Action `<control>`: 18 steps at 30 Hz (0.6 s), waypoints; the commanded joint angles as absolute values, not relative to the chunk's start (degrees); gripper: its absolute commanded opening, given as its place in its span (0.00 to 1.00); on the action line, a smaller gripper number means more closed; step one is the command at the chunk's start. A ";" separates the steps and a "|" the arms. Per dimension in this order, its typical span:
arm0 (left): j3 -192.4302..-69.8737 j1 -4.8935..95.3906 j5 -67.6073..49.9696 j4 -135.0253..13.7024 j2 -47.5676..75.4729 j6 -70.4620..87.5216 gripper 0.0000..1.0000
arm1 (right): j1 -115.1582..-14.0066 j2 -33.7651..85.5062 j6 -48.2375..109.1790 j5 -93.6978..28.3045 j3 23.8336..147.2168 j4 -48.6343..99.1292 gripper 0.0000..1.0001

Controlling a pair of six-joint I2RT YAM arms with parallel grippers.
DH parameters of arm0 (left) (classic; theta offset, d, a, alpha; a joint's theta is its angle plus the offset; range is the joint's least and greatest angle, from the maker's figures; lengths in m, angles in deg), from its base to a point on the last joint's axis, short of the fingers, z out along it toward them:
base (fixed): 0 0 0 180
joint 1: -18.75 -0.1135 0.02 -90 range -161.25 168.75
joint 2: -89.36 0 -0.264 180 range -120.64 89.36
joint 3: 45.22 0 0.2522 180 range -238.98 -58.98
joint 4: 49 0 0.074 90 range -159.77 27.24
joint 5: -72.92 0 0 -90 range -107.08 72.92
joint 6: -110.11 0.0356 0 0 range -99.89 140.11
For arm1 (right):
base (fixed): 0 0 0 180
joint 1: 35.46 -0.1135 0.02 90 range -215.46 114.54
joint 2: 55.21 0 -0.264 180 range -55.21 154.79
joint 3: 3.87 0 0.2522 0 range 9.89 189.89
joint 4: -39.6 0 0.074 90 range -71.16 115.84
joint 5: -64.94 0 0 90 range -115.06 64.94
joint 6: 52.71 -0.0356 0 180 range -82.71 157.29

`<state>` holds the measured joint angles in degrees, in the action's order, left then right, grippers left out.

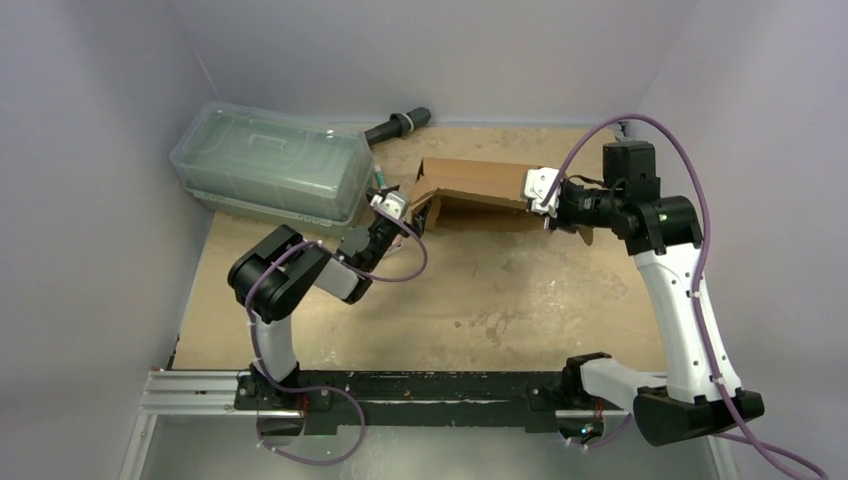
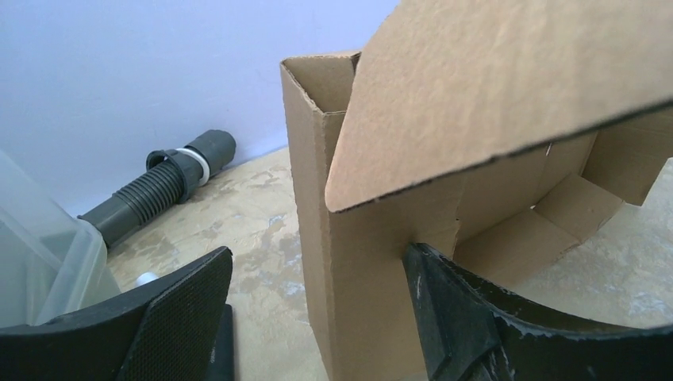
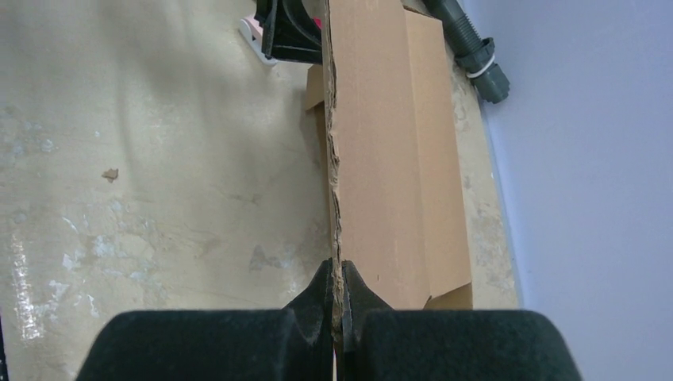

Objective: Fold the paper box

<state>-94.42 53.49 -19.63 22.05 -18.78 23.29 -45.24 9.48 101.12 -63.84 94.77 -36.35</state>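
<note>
Paper box (image 1: 480,185) sits far-centre on the bench (image 1: 480,300), long axis left to right, lid flap raised. The right arm rises tall, wrist bent leftward; the right end effector (image 1: 530,190) pinches the flap's right edge. The left arm folds at the elbow; the left end effector (image 1: 405,210) is spread astride the box's left wall.

A plain brown corrugated paper box (image 1: 478,184), partly folded, stands toward the back of the tan surface (image 1: 480,300). Its left end wall rises upright, and a broad top flap slants over the hollow inside, its long edge ragged.
</note>
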 commanded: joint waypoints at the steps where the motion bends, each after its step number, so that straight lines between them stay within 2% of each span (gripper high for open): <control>1: -94.51 54.47 -22.84 27.77 -20.06 26.00 0.80 | -46.22 10.21 97.54 -66.50 96.02 -35.91 0.00; 18: -94.23 56.13 -29.47 34.23 -23.63 26.79 0.81 | -48.69 10.05 95.70 -67.17 92.21 -35.80 0.00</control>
